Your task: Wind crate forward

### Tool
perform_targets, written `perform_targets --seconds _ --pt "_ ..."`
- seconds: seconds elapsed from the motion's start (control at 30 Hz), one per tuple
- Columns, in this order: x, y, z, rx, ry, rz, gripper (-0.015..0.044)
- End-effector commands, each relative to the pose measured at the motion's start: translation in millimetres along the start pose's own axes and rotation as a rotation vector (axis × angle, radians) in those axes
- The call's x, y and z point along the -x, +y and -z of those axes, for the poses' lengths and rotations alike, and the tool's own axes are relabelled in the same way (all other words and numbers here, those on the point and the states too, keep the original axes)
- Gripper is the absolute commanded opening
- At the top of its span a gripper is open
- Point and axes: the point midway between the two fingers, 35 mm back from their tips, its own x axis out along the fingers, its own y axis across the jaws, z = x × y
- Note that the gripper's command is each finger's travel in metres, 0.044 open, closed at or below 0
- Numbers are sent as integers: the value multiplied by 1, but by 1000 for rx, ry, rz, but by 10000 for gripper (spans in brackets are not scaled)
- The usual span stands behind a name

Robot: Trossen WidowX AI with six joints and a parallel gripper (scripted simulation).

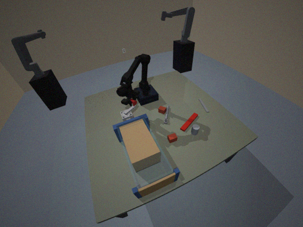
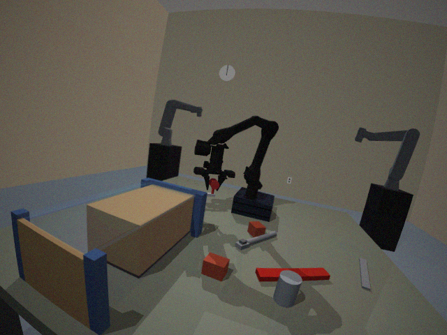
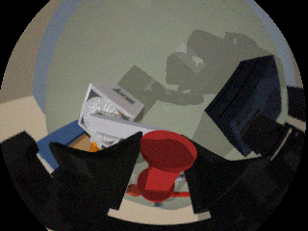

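The wooden crate (image 1: 140, 143) (image 2: 140, 205) sits flat inside the clear-panelled cubby. Its front end is at the blue frame (image 1: 114, 128) (image 2: 198, 216) nearest the winch; any small gap is too fine to tell. The white winch (image 1: 128, 118) (image 3: 129, 100) stands just outside that frame, with an orange strap (image 3: 93, 146) running towards the crate. The pale crank handle (image 1: 129, 110) (image 3: 122, 127) sits on top of the winch, its red knob (image 1: 133, 102) (image 2: 214, 183) (image 3: 168, 150) upright. My gripper (image 1: 131, 103) (image 2: 214, 188) (image 3: 161, 137) is open, its fingers around the knob with gaps beside it.
A grey handle-like tool (image 1: 166, 114) (image 2: 259, 239), two orange-red blocks (image 1: 172, 137) (image 1: 162, 109), a red bar (image 1: 189, 121) (image 2: 310, 273), a grey cylinder (image 1: 195, 129) (image 2: 288, 289) and a thin grey strip (image 1: 203, 105) (image 2: 364, 273) lie away from the winch. My dark base (image 3: 247, 101) is close beside the gripper.
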Motion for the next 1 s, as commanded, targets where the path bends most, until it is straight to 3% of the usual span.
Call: perform_targets --seconds 0.0,0.17,0.33,0.57,0.83,0.97 --pt "0 0 -1 -1 -8 2 315" --pt "0 0 -1 -1 -8 2 440" --pt "6 0 -1 -1 -7 2 440" --pt "63 -1 2 -1 -3 1 440" --pt "65 -1 2 -1 -3 1 440" --pt "89 -12 2 -5 -4 1 440"
